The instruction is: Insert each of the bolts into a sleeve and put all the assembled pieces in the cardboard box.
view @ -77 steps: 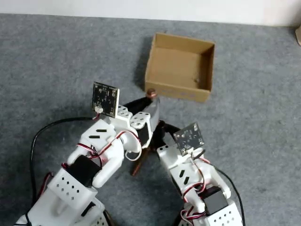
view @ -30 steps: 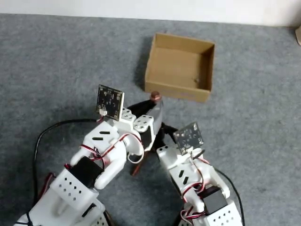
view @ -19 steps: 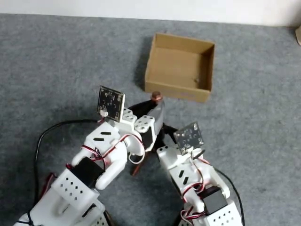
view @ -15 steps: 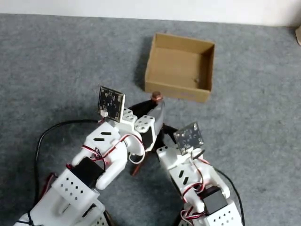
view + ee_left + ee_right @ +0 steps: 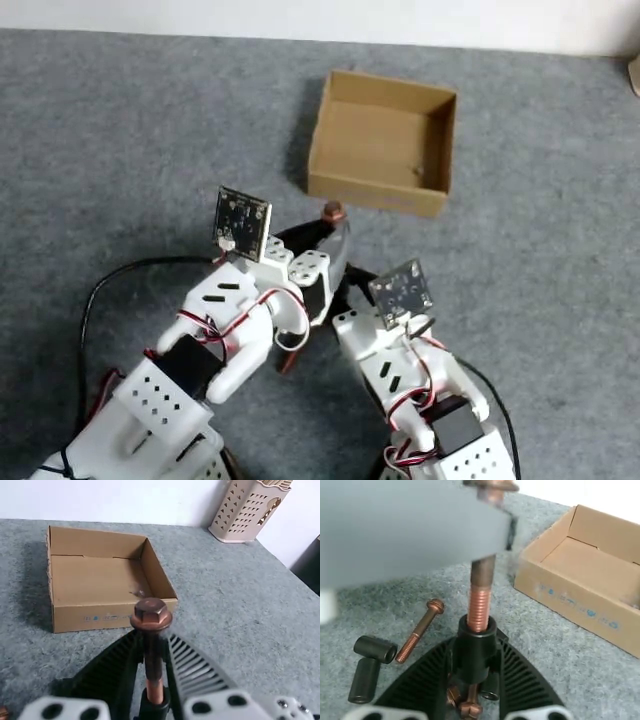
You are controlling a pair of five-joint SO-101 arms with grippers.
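A copper bolt (image 5: 151, 615) with a hex head stands upright in my left gripper (image 5: 152, 641), which is shut on its shaft. Its threaded end (image 5: 481, 605) sits inside the top of a black sleeve (image 5: 476, 647), and my right gripper (image 5: 476, 652) is shut on that sleeve well above the carpet. In the high view the bolt head (image 5: 333, 212) shows just in front of the cardboard box (image 5: 325, 183), whose open top (image 5: 60, 542) holds nothing. The left gripper (image 5: 325, 238) lies over the right one.
On the carpet beside the right gripper lie a loose bolt (image 5: 420, 630), two black sleeves (image 5: 375, 649) (image 5: 364, 680), another sleeve (image 5: 490, 690) and more bolts (image 5: 465, 706). A beige perforated holder (image 5: 247, 507) stands beyond the box. Grey carpet (image 5: 120, 130) lies open on the left.
The left arm's wrist has shifted a little to the right, carrying the bolt head slightly right and nearer. The right arm has kept still.
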